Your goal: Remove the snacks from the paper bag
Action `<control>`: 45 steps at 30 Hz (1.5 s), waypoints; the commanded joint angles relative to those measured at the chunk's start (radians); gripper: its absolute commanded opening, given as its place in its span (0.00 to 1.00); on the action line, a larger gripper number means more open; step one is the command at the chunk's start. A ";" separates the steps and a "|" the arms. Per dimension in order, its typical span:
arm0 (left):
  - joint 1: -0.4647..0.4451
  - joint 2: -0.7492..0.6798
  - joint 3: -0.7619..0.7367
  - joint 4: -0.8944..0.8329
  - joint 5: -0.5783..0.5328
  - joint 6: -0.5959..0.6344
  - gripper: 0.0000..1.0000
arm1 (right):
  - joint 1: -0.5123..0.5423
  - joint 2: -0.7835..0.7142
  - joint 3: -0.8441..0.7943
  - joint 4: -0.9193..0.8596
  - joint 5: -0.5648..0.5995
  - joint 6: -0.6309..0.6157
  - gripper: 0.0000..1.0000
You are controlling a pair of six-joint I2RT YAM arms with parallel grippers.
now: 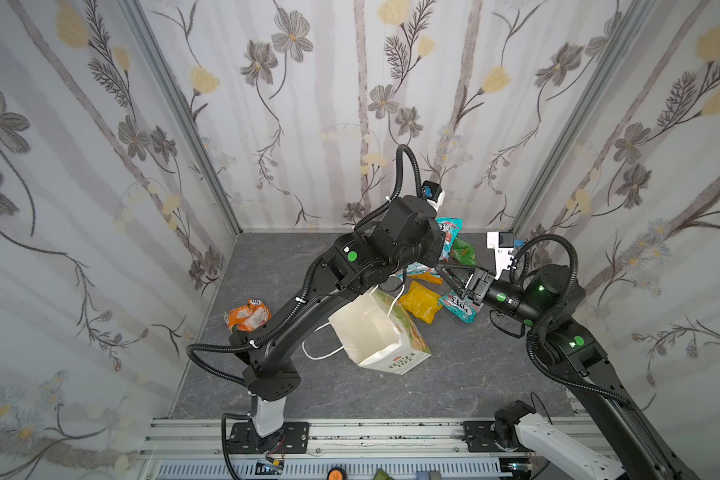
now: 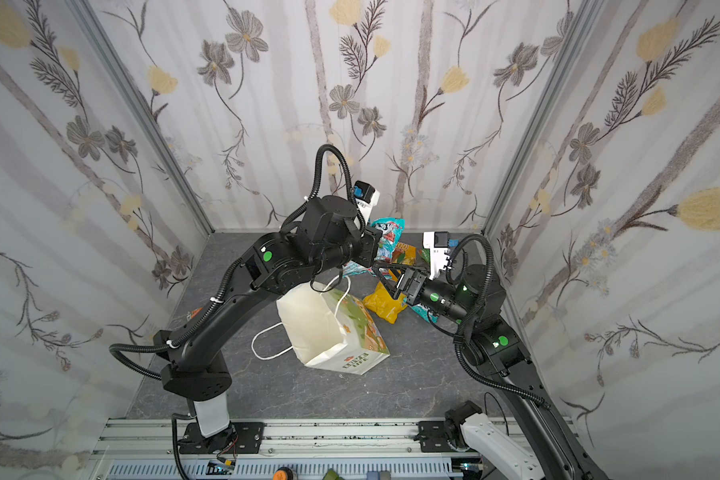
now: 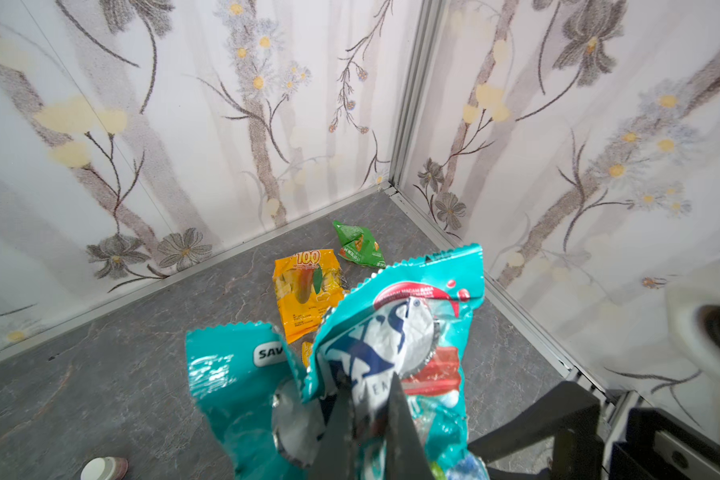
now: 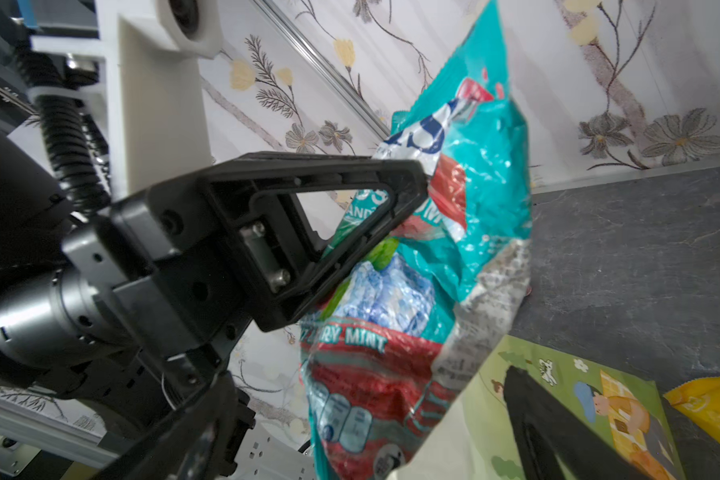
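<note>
Item: teal FOX'S packet (image 3: 416, 332). Pinched in my left claw (image 3: 368, 380), jaws narrow, held up above the desk (image 3: 100, 395). Its lower end is cut off. I cannot tell whether the teal flap (image 3: 225, 374) beside it is the same packet.
Item: my right claw (image 1: 447, 275). Jaws wide, holding nothing, just beside the left claw.
Item: second teal packet (image 1: 460, 308), yellow packet (image 1: 422, 303). Below my right claw, the teal one partly covered by my wrist.
Item: orange-yellow packet (image 3: 304, 286), green packet (image 3: 356, 245). On the desk beyond my left claw.
Item: paper bag (image 1: 375, 332). On the desk, back from both claws. Its upper end is under my left arm (image 1: 308, 316), but the opening is plain to see, wide open.
</note>
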 commanded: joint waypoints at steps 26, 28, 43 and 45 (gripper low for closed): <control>0.018 -0.204 -0.331 0.188 0.024 -0.129 0.65 | -0.250 -0.038 -0.344 0.237 -0.102 0.095 0.02; 0.034 -0.276 -0.409 0.175 -0.028 -0.146 0.68 | -0.270 -0.037 -0.392 0.210 -0.092 0.061 0.02; 0.507 -1.035 -1.337 -0.111 0.028 -0.532 0.72 | -0.374 0.002 -0.736 0.147 0.081 -0.098 0.08; 0.538 -1.074 -1.392 -0.156 0.032 -0.571 0.72 | -0.395 0.004 -0.760 0.147 0.107 -0.104 0.16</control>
